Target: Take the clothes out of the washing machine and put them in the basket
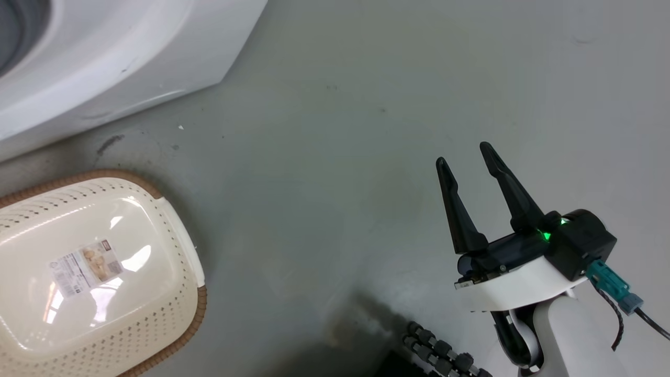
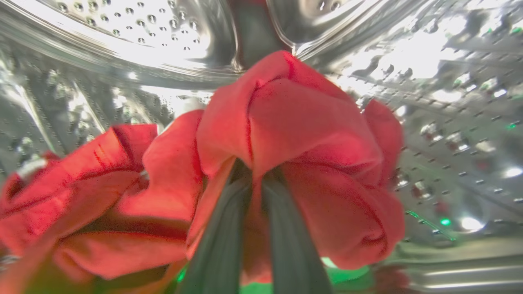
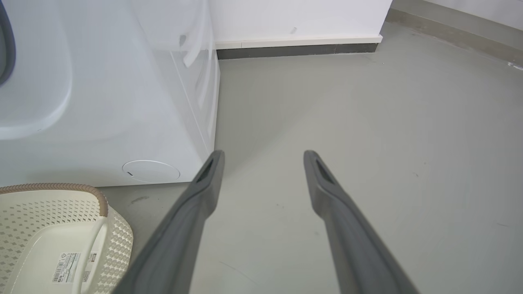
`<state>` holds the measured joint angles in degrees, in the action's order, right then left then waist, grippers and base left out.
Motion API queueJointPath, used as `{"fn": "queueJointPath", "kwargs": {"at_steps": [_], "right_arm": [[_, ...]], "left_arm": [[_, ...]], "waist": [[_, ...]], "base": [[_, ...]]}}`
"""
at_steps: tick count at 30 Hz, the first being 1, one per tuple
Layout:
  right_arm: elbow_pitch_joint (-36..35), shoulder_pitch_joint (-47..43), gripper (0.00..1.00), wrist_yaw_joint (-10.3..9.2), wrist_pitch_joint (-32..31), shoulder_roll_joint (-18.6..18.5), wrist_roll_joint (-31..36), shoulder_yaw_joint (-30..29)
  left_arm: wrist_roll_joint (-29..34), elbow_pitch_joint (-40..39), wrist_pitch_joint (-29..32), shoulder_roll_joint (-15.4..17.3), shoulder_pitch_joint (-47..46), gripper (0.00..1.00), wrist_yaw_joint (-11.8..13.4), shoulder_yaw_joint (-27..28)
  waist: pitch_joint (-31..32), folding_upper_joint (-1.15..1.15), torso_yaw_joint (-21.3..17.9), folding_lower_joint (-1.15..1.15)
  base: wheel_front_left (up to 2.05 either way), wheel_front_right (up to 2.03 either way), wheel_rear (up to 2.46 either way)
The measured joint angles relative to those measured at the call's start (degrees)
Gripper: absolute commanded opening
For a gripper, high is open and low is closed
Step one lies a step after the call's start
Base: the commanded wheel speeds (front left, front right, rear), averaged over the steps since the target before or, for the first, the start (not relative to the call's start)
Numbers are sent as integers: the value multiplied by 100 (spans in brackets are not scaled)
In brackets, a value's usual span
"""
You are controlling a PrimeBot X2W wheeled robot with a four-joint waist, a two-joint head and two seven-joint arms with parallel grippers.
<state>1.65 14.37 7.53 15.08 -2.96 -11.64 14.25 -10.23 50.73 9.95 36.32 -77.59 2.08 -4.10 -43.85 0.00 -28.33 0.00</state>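
Note:
Inside the washing machine's perforated steel drum [image 2: 135, 24], bright red clothes [image 2: 294, 122] bunch up in the left wrist view. My left gripper [image 2: 255, 171] is shut on a fold of that red fabric, its fingertips buried in the cloth. More red cloth [image 2: 81, 192] lies to the left. The white washing machine [image 1: 115, 57] fills the head view's top left corner. The cream basket [image 1: 172, 246] with a brown rim stands on the floor at the lower left, a paper label on its bottom. My right gripper [image 1: 463, 154] hangs open over bare floor, right of the basket.
Grey floor [image 1: 335, 157] spreads between the washer, the basket and my right arm. A white wall with a dark skirting [image 3: 294, 50] runs behind the washer in the right wrist view. A black ribbed cable [image 1: 439, 351] lies near the bottom edge.

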Motion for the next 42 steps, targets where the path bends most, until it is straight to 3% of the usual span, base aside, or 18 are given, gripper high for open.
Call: {"fn": "queueJointPath", "kwargs": {"at_steps": [3,9,14,21,24,25,42], "right_arm": [[21,5,100,0,0,1,34,-62],[103,-29,100,0,1,-1,134,-245],[172,-118,100,0,-52,3,349,-359],[171,-281,100,0,-203,4,409,-494],[165,-411,100,0,-264,4,427,-583],[140,-544,100,0,-348,5,494,-644],[-314,-1575,100,0,-861,2,827,-1034]], "left_arm": [[-80,108,-668,-100,223,0,35,69],[-289,467,-1794,-314,633,0,-153,116],[-443,779,-2335,-604,1060,0,-366,125],[-673,828,-2481,-881,1747,0,-545,294],[-708,442,-2487,-1026,2131,0,-545,448],[-701,76,-2493,-1203,2636,0,-544,578],[-336,-2228,-2501,-2361,5394,0,-514,998]], "waist": [[172,0,51,0],[635,0,170,0],[1094,0,323,0],[1805,0,574,0],[2117,0,675,-1],[2428,0,775,-1],[3999,0,1424,-3]], "base": [[0,0,0],[0,0,0],[0,0,0],[0,0,0],[0,0,0],[0,0,0],[0,0,0]]}}
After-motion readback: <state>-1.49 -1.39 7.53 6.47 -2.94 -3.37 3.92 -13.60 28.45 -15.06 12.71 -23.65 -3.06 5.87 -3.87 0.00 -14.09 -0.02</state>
